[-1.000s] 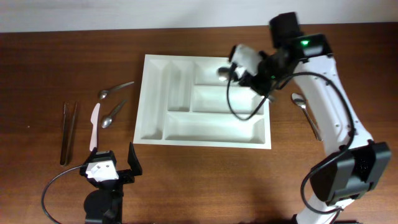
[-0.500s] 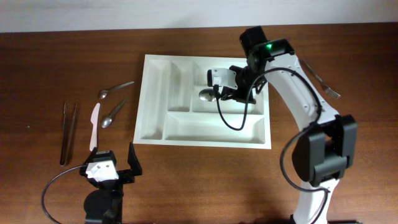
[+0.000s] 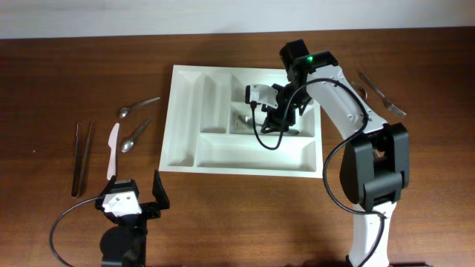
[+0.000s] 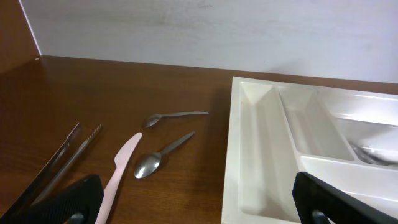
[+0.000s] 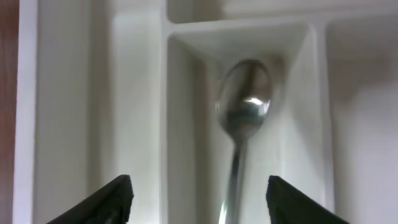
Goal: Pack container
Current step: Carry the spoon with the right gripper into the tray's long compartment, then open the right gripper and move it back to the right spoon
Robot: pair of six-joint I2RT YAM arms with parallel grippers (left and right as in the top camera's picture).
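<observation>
Wide open at the right gripper (image 5: 196,202), gripping nothing, likely to let the spoon (image 5: 244,99) lie flat in the white cutlery tray (image 5: 62,93) slot right under it. Open and empty at the left gripper (image 3: 130,194) too, far off.

From the right wrist, the spoon's (image 5: 244,99) handle is blurred and runs off the bottom edge. The right gripper (image 5: 205,199) shows only two dark fingertips (image 5: 115,199), and the tray (image 5: 68,93) overruns every edge but the left. Overhead, that gripper and its cable cover most of the spoon, so bowl and handle cannot be told apart there. The right arm hides part of the tray's right rim, and both arms' bases leave the frame at the bottom. From the left wrist, the tray is cut by the right and bottom edges and the knife (image 4: 121,168) by the bottom. The left gripper's (image 4: 205,208) finger covers the tongs' (image 4: 62,155) near ends.
</observation>
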